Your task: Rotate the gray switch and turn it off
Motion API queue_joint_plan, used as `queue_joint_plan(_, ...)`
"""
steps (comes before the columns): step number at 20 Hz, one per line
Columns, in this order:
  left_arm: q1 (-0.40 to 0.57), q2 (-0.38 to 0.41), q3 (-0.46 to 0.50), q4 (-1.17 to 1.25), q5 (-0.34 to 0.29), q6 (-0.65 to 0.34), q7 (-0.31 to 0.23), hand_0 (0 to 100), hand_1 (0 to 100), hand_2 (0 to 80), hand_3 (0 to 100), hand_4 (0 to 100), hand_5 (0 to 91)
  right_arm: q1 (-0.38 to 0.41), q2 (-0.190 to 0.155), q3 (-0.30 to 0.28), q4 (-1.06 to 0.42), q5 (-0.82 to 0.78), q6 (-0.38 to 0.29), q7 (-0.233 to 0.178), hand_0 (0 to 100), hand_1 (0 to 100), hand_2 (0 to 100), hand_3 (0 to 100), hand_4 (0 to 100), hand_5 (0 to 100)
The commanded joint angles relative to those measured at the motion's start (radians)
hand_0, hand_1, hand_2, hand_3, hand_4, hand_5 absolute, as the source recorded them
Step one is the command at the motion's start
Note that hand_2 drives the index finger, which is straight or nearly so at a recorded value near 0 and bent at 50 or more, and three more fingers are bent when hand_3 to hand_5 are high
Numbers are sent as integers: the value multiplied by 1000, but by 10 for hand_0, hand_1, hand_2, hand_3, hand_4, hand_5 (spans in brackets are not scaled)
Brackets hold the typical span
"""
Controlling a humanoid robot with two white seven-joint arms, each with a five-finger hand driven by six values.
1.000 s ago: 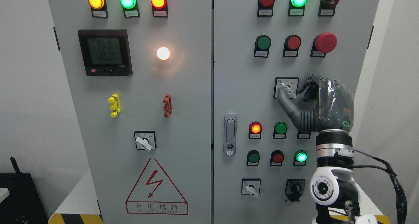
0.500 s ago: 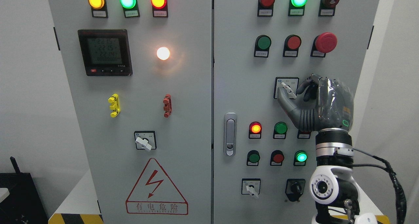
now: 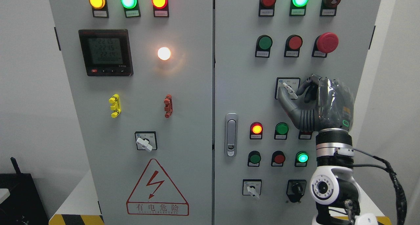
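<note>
Almost no movement since earlier frame: right hand [image 3: 323,103] stays at gray switch [image 3: 290,89], thumb and fingers pinching its lever, below red mushroom button [image 3: 326,42].

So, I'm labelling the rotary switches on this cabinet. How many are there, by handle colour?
Gray handles: 3. One is on the left door, one is the gray switch pinched by the robot hand, and one is at the lower right.
Black knob: 1
Total: 4
</note>
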Motion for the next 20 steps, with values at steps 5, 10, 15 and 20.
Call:
queue_joint_plan(5,0,0,32,23,-8,1,-1,120,389,0,0,0,0,-2,0,25,2,0,0,-7,370,401,721,945,873,999)
queue_joint_plan(10,0,0,31,23,-8,1,1,120,389,0,0,0,0,-2,0,25,2,-1,0,-7,405,386,727,960,878,1000)
queue_joint_plan(15,0,0,31,23,-8,-1,1,120,389,0,0,0,0,-2,1,27,2,-1,-2,-7,423,379,730,968,882,1000)
queue_joint_plan(20,0,0,32,23,-8,1,-1,120,389,0,0,0,0,-2,8,35,3,-1,-2,-7,438,381,734,980,883,1000)
